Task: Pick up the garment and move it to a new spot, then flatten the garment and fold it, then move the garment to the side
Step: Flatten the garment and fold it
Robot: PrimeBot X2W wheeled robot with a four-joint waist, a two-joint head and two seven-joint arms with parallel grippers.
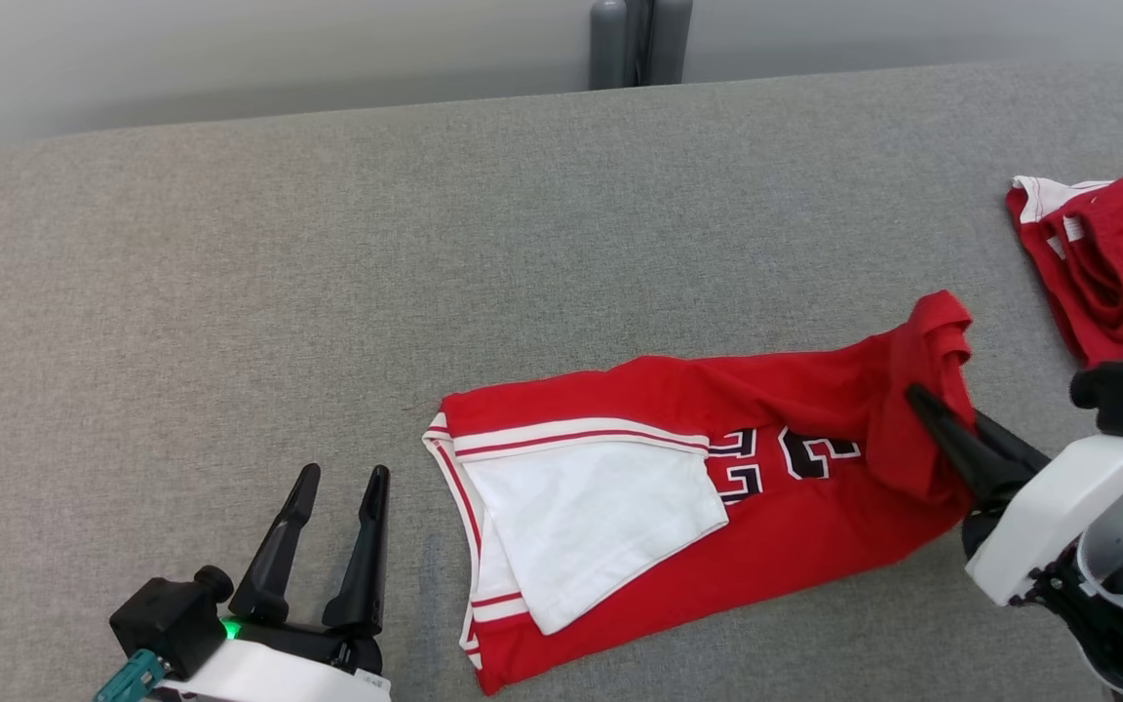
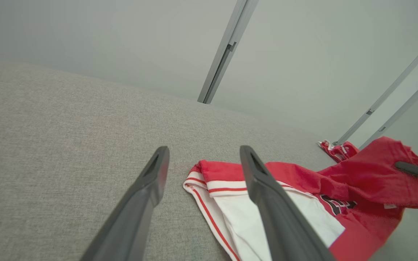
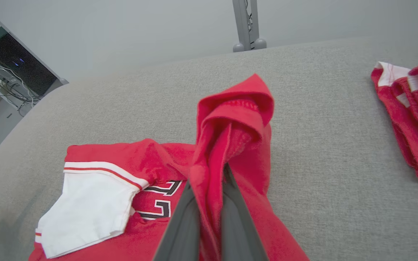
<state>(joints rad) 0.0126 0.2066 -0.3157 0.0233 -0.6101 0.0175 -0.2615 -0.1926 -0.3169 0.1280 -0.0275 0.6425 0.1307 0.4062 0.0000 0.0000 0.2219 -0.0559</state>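
Grey padding bore a soft, light-looking garment. The right gripper pinched its raised edge at middle right; the left gripper stood open.

- We see a grey woven fabric surface spreading across the head view, its far edge running just below a pale wall.
- At the right edge of that surface lies a second red cloth with white trim, bunched in folds and cut off by the picture's border.
- Behind the far edge, near the middle, stand two rounded grey uprights with a dark gap between them.
- In the right wrist view we find a dark cabinet with small blue lights at the upper left, and loose cables just below it.
- In the left wrist view a slanted metal rail crosses the wall, with two more rails well apart to its right.
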